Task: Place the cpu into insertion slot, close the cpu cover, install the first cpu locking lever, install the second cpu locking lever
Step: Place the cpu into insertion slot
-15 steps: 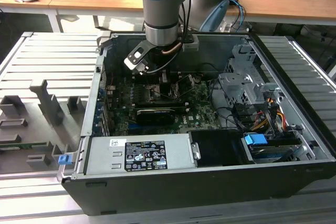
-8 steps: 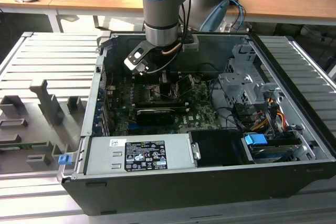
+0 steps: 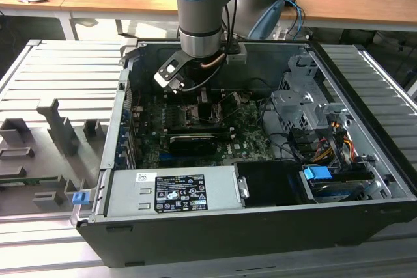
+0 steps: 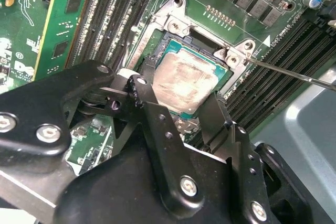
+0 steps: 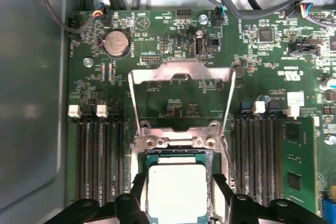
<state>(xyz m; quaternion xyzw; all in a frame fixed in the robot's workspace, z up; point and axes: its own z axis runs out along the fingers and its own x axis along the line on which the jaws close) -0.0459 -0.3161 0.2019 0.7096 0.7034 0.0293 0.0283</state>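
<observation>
Around the cpu (image 5: 176, 198) but not pinching it, the gripper (image 5: 178, 183) is set wide, with one dark finger (image 4: 212, 116) on each side of the chip. The cpu lies flat in the slot (image 5: 173, 154) on the green board (image 5: 173, 108), and it looks to be all the way down. The cpu cover (image 5: 152, 73) stands open, tipped back away from the slot.

What could go wrong? If the chip sits a bit crooked, a push could bend the tiny pins under it. If the gripper closes on it and lifts, the chip could come up out of the slot. If the cover comes down while the fingers are there, it would hit them.

The first wrist view looks straight down on the whole open cover and the board past it. The second wrist view looks from the side. It shows a thin metal rod (image 4: 294, 74) sticking out just beside the slot, and how close the fingers sit to the chip's edges. The exterior view shows the arm (image 3: 199, 17) reaching down into the computer case (image 3: 260, 226).
</observation>
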